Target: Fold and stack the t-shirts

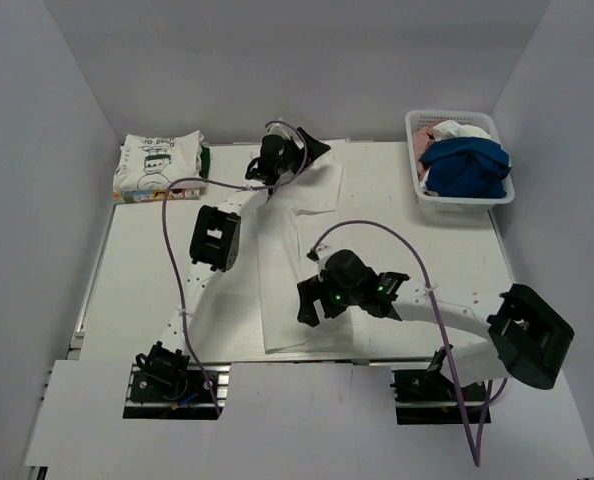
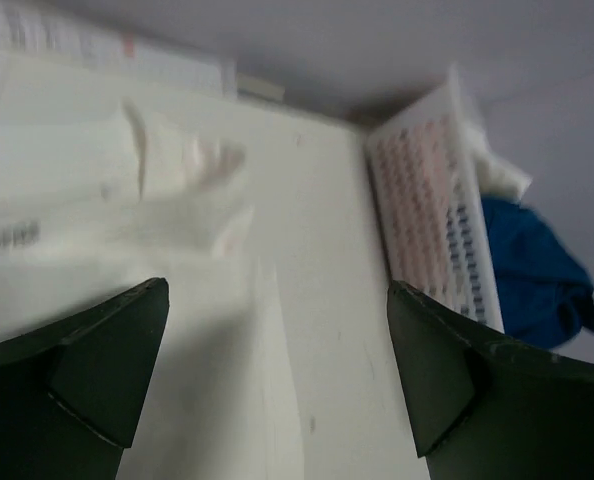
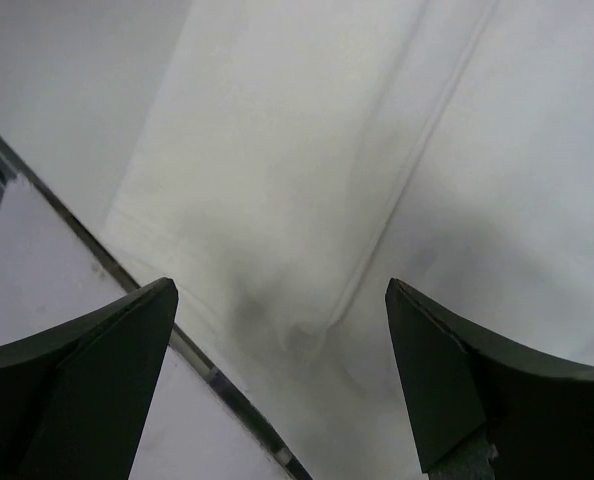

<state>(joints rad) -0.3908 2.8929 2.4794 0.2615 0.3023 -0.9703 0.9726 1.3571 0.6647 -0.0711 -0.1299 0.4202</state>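
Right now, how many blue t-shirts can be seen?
1: the blue t-shirt lies bundled in the basket at the far right corner; others may be hidden under it.

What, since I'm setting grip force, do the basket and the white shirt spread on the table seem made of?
The basket looks like rigid white plastic with a smooth finish: its wall is a moulded lattice of small holes. The white shirt looks like soft matte cloth, perhaps cotton knit: it lies limp with creases, folds and a stitched hem.
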